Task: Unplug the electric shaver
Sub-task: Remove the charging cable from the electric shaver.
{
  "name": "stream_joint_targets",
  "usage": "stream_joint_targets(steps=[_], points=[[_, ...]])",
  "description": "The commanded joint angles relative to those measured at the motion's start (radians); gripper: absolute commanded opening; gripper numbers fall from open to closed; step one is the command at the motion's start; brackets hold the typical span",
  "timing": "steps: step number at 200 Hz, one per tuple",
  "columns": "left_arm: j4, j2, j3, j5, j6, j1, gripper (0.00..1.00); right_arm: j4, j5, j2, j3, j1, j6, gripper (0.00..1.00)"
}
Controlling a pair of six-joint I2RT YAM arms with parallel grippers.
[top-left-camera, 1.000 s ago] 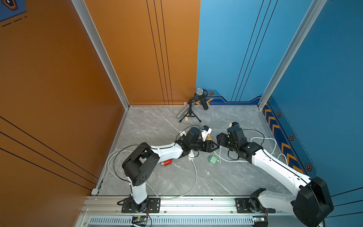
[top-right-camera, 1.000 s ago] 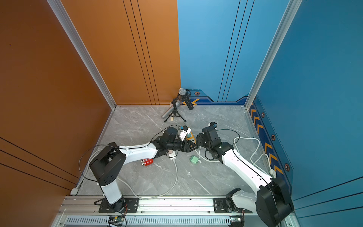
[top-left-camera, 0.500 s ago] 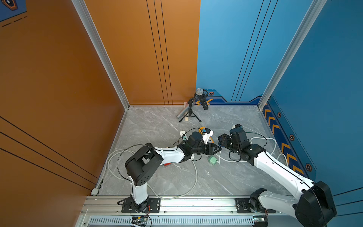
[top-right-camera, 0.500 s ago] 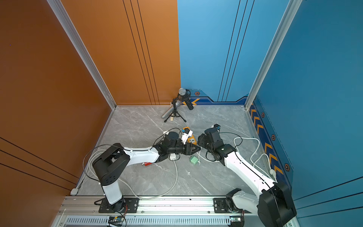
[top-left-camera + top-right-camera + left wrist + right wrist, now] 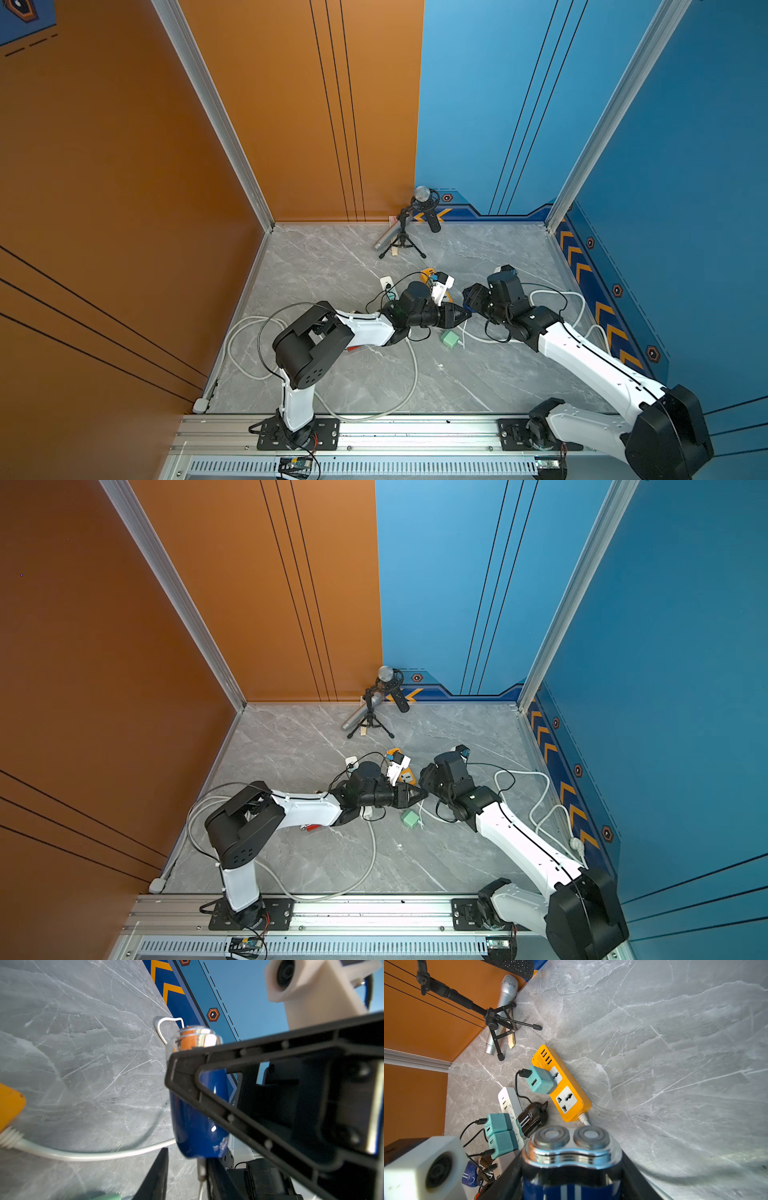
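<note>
Near the yellow plastic power strip (image 5: 566, 1095) carrying a teal cube charger (image 5: 538, 1081), the right gripper (image 5: 571, 1163) clasps the blue chrome-headed electric shaver (image 5: 571, 1142). The left gripper (image 5: 168, 1109) flanks the shaver's white plug (image 5: 201, 1169), grip unclear.

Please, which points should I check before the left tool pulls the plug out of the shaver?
1. The right tool clamps the electric shaver: ok.
2. The white plug sits in the shaver's base, so a pull is needed: ok.
3. The left tool has its tip at that base: ok.
4. The left tool's jaws enclose the plug: cannot tell, because the wrist view shows them apart with the plug near them.
</note>
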Motion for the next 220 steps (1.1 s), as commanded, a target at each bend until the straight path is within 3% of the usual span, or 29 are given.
stream_joint_targets(steps=[1, 88, 167, 220], points=[[0.013, 0.035, 0.013, -0.023, -0.005, -0.003, 0.3, 0.021, -0.004, -0.029, -0.007, 0.009, 0.038, 0.49], [0.014, 0.051, 0.03, -0.006, 0.004, -0.007, 0.39, -0.003, 0.055, -0.027, -0.006, 0.011, 0.068, 0.48], [0.013, 0.019, -0.01, -0.045, 0.051, -0.021, 0.4, -0.027, 0.066, 0.002, -0.002, -0.003, 0.079, 0.48], [0.012, -0.015, -0.042, -0.081, 0.073, -0.023, 0.48, -0.055, 0.064, 0.013, 0.013, -0.018, 0.071, 0.48]])
